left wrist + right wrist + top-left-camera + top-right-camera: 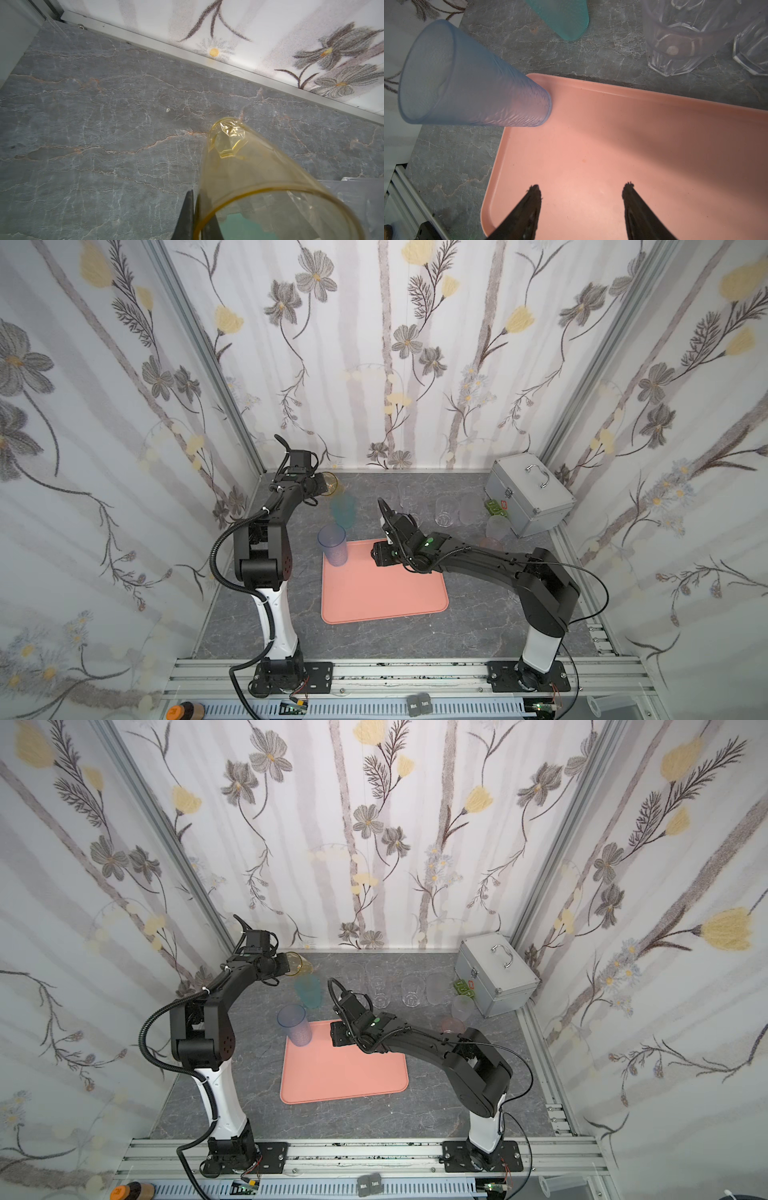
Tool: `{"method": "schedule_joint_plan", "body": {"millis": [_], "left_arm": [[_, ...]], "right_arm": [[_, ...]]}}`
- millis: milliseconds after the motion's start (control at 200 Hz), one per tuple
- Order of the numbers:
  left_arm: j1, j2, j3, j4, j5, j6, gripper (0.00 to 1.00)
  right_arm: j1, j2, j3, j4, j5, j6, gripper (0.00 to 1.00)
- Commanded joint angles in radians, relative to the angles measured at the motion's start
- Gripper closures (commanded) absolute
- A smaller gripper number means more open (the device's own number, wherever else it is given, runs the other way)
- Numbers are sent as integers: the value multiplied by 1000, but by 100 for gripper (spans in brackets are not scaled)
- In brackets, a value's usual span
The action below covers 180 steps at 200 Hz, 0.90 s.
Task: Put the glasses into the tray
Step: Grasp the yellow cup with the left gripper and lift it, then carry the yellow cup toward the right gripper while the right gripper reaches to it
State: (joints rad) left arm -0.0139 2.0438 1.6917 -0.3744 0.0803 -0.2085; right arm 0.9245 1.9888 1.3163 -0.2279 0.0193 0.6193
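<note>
Grey marbled tabletop (pixel 83 124); left pincer (pixel 194 199) tight on half-cropped amber glass (pixel 249 176), right pincer (pixel 581 187) agape over tray (pixel 654 145).

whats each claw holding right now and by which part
The left claw pinches the amber glass by its rim wall, one finger inside and one outside. The right claw stands open above the tray, holding nothing.

On the tray (pixel 386 597), only the blue glass (pixel 332 545) stands at 11 o'clock; the right arm (pixel 478 556) overhangs 12 to 3; 4 round to 9 is bare. Beyond, clear glasses (pixel 444 512) crowd 12 to 1, the case (pixel 530 493) at 2.
</note>
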Motion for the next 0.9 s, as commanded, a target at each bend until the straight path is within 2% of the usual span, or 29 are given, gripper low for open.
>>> {"method": "schedule_joint_plan", "body": {"millis": [0,155,255,505,689,894], "left_arm": [[2,-39,3,11,-10,0,100],[-10,-151,-6,8,-48,-24,100],[-58,-255,0,-7,-101,-35,100],[-264,-487,-73,-15,-192,-127,100],[-469,-561,-169,3,-287,-234,100],[-613,-638,-332,104,-369,-387,100]], "right_arm": [[1,-9,0,7,19,5,38],[0,-47,-2,3,37,3,40],[-9,-81,10,-6,59,-8,40],[-46,-270,49,-34,195,-38,42],[-41,-428,55,-2,299,-46,38],[-24,-490,27,66,384,-77,39]]}}
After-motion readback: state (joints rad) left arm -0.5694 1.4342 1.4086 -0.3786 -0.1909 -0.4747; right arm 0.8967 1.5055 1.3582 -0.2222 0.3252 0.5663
